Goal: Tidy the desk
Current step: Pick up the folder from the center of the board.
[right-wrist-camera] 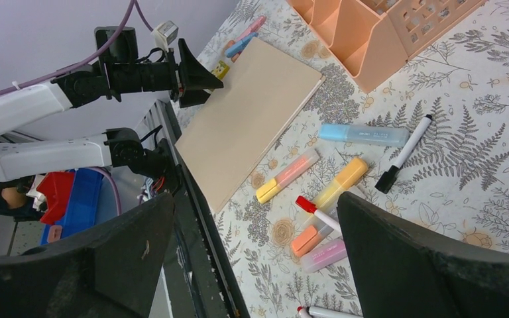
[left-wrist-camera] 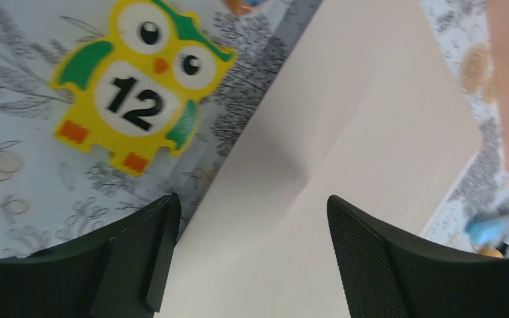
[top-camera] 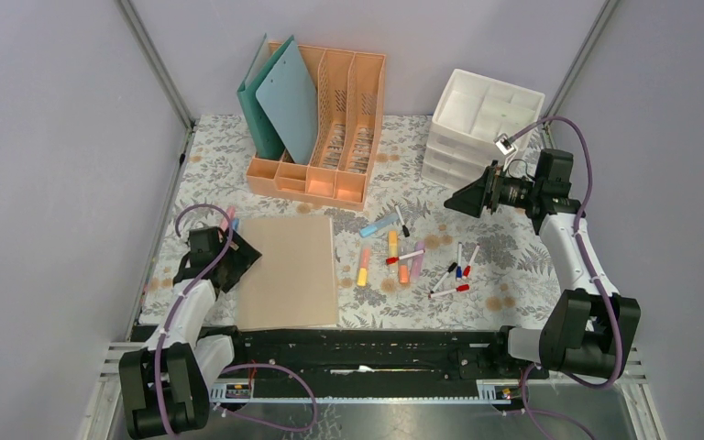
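Bench [top-camera: 513,266], cloth-covered, spans the space ahead of both arms. Left pincer [left-wrist-camera: 252,218] jaws apart, low over the tan pad [top-camera: 289,270] at its left edge, close to the bench's left border. Right pincer [top-camera: 463,199] jaws apart, raised beside drawers [top-camera: 477,128]. Markers [top-camera: 403,252] scattered mid-bench.

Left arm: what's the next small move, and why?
Probably lower the left end effector slightly and shut it on the beige folder's left edge. Its jaws stand open astride that edge, clear of the owl number tag beside it. The folder lies flat on the desk, apart from the peach file rack where teal folders stand.
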Motion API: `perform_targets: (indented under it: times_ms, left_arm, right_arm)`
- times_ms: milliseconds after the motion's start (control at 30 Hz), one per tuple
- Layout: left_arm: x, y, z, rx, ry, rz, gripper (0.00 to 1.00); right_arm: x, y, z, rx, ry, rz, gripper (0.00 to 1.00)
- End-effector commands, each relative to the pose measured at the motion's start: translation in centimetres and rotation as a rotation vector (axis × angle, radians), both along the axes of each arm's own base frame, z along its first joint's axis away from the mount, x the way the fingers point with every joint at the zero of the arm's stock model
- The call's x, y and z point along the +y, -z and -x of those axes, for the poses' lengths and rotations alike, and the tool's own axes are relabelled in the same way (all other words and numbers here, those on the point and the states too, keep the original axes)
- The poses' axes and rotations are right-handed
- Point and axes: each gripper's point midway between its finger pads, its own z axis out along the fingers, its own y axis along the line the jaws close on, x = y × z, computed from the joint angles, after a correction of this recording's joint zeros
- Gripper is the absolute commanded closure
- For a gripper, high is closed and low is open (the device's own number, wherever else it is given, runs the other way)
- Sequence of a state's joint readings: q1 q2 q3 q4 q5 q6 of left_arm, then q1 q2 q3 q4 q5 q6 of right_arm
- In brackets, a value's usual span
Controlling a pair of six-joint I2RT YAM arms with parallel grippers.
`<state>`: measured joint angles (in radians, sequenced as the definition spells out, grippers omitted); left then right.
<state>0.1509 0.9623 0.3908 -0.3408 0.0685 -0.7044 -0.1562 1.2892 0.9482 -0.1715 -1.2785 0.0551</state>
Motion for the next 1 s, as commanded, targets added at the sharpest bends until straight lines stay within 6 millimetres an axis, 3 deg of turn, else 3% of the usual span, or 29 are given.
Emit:
perform_targets:
  times_ms: [0, 200, 367, 400, 433, 600, 833, 967]
  left_arm:
    - [-2.6, -1.2, -1.1, -0.087, 0.066, 0.134, 0.15]
    - [-4.5, -2.5, -1.1, -0.117, 0.130, 0.227, 0.15]
    - [-5.4, -2.6, -0.8, -0.109, 0.140, 0.281, 0.11]
    - [-5.6, -2.6, -0.7, -0.109, 0.142, 0.288, 0.03]
    - [-5.6, -2.6, -0.7, -0.109, 0.143, 0.290, 0.02]
    - [-5.5, -2.6, -0.6, -0.102, 0.133, 0.286, 0.01]
    - [-4.7, -1.2, 0.0, -0.028, 0.069, 0.254, 0.01]
    - [-4.9, -1.2, 0.0, -0.033, 0.077, 0.263, 0.01]
  right_arm:
    - [0.2, -1.0, 0.4, -0.037, -0.027, -0.031, 0.00]
    - [2.0, -0.6, 1.2, -0.015, -0.094, -0.052, 0.00]
    - [6.8, 0.6, 4.1, -0.011, -0.266, -0.005, 0.00]
    - [7.8, 1.3, 4.7, -0.030, -0.298, 0.037, 0.00]
    - [8.7, 2.2, 5.3, -0.038, -0.327, 0.090, 0.00]
    - [12.8, 7.0, 7.0, -0.037, -0.403, 0.313, 0.03]
    - [18.0, 11.8, 7.3, 0.046, -0.447, 0.487, 0.31]
    - [19.8, 13.7, 7.0, 0.088, -0.485, 0.511, 0.32]
